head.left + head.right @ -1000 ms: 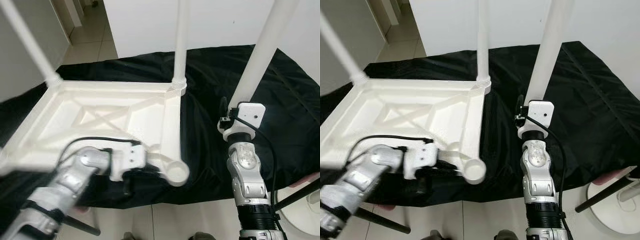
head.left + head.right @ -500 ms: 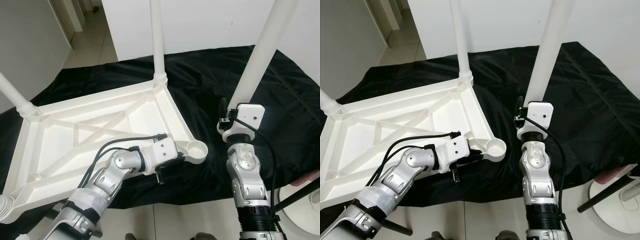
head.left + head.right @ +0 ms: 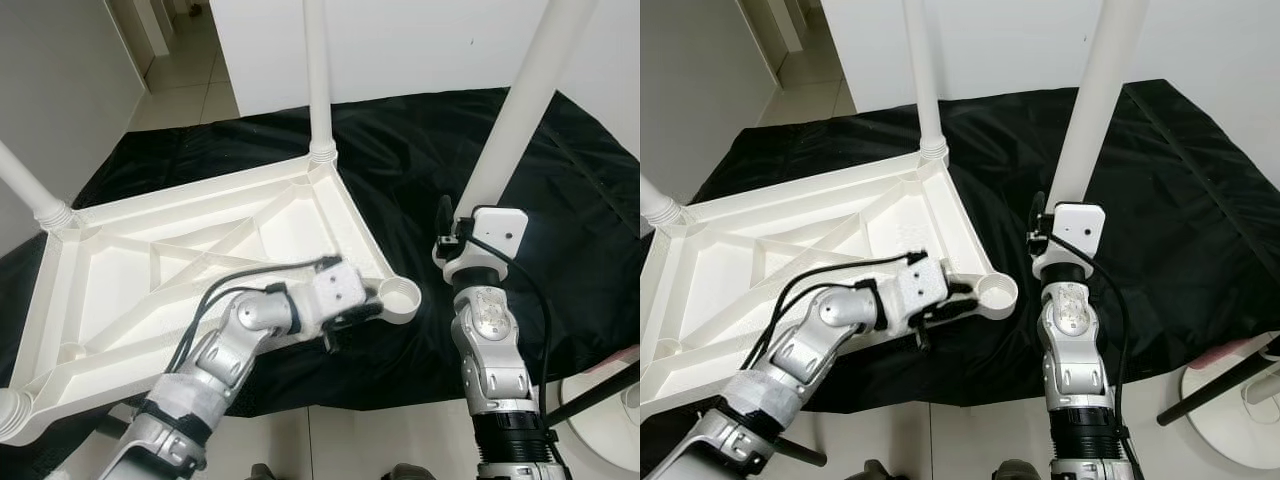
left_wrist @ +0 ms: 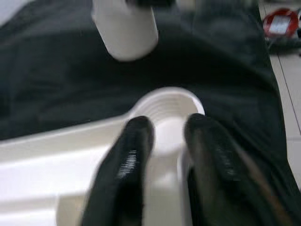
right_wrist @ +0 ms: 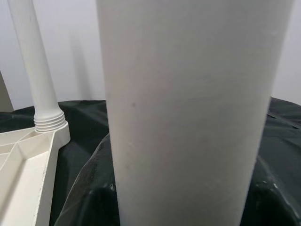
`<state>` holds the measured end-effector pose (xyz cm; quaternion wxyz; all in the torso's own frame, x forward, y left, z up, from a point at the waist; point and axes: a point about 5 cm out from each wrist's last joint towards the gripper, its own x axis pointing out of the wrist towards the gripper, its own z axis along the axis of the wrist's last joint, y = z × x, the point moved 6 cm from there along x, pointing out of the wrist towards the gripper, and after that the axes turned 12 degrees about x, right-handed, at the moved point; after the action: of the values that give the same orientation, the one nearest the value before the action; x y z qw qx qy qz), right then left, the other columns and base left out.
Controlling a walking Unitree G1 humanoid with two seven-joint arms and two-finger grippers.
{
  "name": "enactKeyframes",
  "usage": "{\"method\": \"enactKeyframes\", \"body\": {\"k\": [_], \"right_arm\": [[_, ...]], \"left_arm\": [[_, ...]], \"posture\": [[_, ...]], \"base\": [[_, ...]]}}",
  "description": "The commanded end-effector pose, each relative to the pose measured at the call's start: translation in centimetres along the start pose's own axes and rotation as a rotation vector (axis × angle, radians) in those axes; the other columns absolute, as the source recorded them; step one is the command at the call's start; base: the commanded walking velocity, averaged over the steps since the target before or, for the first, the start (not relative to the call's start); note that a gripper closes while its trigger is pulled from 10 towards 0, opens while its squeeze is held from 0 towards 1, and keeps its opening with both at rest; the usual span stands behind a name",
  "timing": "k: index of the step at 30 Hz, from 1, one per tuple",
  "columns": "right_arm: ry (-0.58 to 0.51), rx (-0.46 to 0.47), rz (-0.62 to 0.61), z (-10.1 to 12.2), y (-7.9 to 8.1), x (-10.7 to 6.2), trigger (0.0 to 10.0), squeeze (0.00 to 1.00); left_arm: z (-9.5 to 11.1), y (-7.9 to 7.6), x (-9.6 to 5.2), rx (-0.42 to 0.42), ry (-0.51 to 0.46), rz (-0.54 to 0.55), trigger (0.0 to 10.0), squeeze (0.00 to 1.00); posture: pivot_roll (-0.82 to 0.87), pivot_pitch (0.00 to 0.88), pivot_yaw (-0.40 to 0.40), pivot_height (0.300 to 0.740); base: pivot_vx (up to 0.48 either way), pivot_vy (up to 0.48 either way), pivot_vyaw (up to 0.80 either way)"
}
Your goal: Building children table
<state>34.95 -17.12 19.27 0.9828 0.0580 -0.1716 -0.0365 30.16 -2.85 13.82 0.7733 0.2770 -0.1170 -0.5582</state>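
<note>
A white plastic table top (image 3: 200, 270) lies upside down on a black cloth (image 3: 420, 160). Three white legs stand in its sockets, one at the far corner, one at the left corner and one at the near left corner. The near right corner has an empty round socket (image 3: 400, 297) (image 4: 169, 106). My left gripper (image 3: 355, 312) (image 4: 164, 150) is open over the table top's rim just beside that socket. To the right of the socket, my right gripper (image 3: 452, 215) holds a fourth white leg (image 3: 520, 110) (image 5: 188, 113) upright above the cloth.
A white wall runs along the back, with tiled floor and a doorway at the far left. At the lower right, off the cloth, stand a white round base (image 3: 610, 420) and a black rod (image 3: 590, 395). A small red object (image 4: 281, 23) lies on the floor.
The table top has swung round on the cloth. Its empty socket corner has moved right, closer to the held leg. The right arm has stayed put.
</note>
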Motion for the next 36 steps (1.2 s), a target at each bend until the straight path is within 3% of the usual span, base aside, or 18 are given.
{"method": "enactKeyframes", "body": {"k": [1, 2, 3, 4, 10, 14, 15, 18, 21, 25, 27, 30, 36], "right_arm": [[-0.009, 0.006, 0.016, 0.2, 0.5, 0.0, 10.0, 0.0], [-0.009, 0.006, 0.016, 0.2, 0.5, 0.0, 10.0, 0.0], [-0.008, 0.005, 0.02, 0.2, 0.5, 0.1, 10.0, 0.0], [-0.008, 0.006, 0.024, 0.2, 0.6, 0.2, 10.0, 0.0], [-0.012, 0.011, 0.039, 0.3, 0.9, 0.5, 10.0, 0.0], [-0.011, 0.017, 0.064, 0.4, 1.3, 0.7, 10.0, 0.0], [-0.009, 0.019, 0.077, 0.3, 1.5, 0.8, 10.0, 0.0], [-0.008, 0.019, 0.08, 0.3, 1.6, 0.8, 10.0, 0.0], [-0.009, 0.018, 0.097, 0.3, 1.9, 1.2, 10.0, 0.0], [-0.011, 0.019, 0.1, 0.4, 2.0, 1.3, 10.0, 0.0], [-0.016, 0.017, 0.1, 0.5, 2.0, 1.4, 10.0, 0.0], [-0.018, 0.017, 0.099, 0.6, 1.9, 1.4, 10.0, 0.0], [-0.023, 0.021, 0.097, 0.7, 2.0, 1.4, 10.0, 0.0]], "left_arm": [[-0.4, 2.1, -0.5, -0.003, 0.043, 0.156, 10.0, 1.0], [-0.4, 2.1, -0.5, -0.003, 0.043, 0.156, 10.0, 1.0], [0.3, 2.8, -0.6, -0.011, 0.024, 0.188, 10.0, 0.19], [0.9, 3.2, -0.7, -0.016, 0.007, 0.21, 10.0, 0.0], [2.4, 3.6, -1.3, -0.054, -0.043, 0.225, 10.0, 0.0], [4.2, 2.1, -2.9, -0.064, -0.137, 0.148, 10.0, 0.0], [4.5, 0.8, -3.7, -0.106, -0.168, 0.07, 10.0, 0.0], [4.6, 0.5, -3.9, -0.122, -0.175, 0.049, 10.0, 0.0], [1.1, -3.1, -4.6, -0.07, -0.007, -0.148, 10.0, 0.0], [0.5, -3.8, -4.7, -0.067, 0.022, -0.18, 10.0, 0.0], [-1.0, -4.7, -4.8, -0.063, 0.093, -0.215, 10.0, 0.0], [-1.5, -5.0, -4.9, -0.062, 0.115, -0.231, 10.0, 0.0], [-4.0, -4.0, -4.4, -0.008, 0.23, -0.189, 10.0, 0.0]], "posture": [[-0.11, 0.028, 0.119, 0.74], [-0.11, 0.028, 0.119, 0.74], [-0.11, 0.03, 0.114, 0.74], [-0.11, 0.029, 0.112, 0.74], [-0.09, 0.028, 0.094, 0.74], [-0.08, 0.028, 0.079, 0.74], [-0.07, 0.028, 0.072, 0.74], [-0.07, 0.028, 0.072, 0.74], [-0.06, 0.022, 0.054, 0.74], [-0.06, 0.022, 0.054, 0.74], [-0.07, 0.017, 0.055, 0.74], [-0.07, 0.019, 0.058, 0.74], [-0.09, 0.025, 0.066, 0.74]], "base": [[0.0, 0.0, 0.0], [0.0, 0.0, 0.0], [0.0, 0.0, 0.0], [0.0, 0.0, 0.0], [0.0, 0.0, 0.0], [0.0, 0.0, 0.0], [0.0, 0.0, 0.0], [0.0, 0.0, 0.0], [0.0, 0.0, 0.0], [0.0, 0.0, 0.0], [0.0, 0.0, 0.0], [0.0, 0.0, 0.0], [0.0, 0.0, 0.0]]}}
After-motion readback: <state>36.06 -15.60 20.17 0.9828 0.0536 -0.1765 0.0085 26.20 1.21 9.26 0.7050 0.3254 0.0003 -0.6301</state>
